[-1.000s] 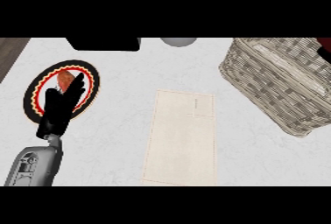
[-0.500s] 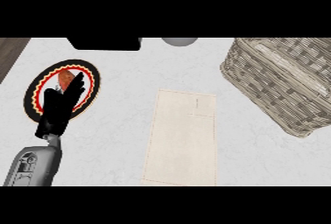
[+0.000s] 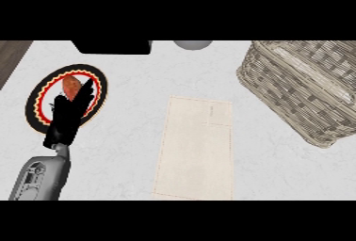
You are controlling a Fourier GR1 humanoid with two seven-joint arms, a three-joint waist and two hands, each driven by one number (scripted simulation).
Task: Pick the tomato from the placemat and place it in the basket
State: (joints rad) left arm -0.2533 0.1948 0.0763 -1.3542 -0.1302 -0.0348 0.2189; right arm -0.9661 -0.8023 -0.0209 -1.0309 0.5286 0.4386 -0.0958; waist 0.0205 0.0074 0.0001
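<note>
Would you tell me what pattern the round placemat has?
The round placemat has a black rim and red-yellow zigzag ring; head view.

The pale, marbled desk (image 3: pixel 132 155) fills the view under even light; a dark wooden strip (image 3: pixel 12 56) edges it at ten o'clock.

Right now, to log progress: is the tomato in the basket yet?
No, the tomato lies on the round placemat by the left hand, away from the basket.

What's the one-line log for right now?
left hand: open, over placemat | tomato: on placemat, by hand | basket: far right | right hand: not seen
</note>
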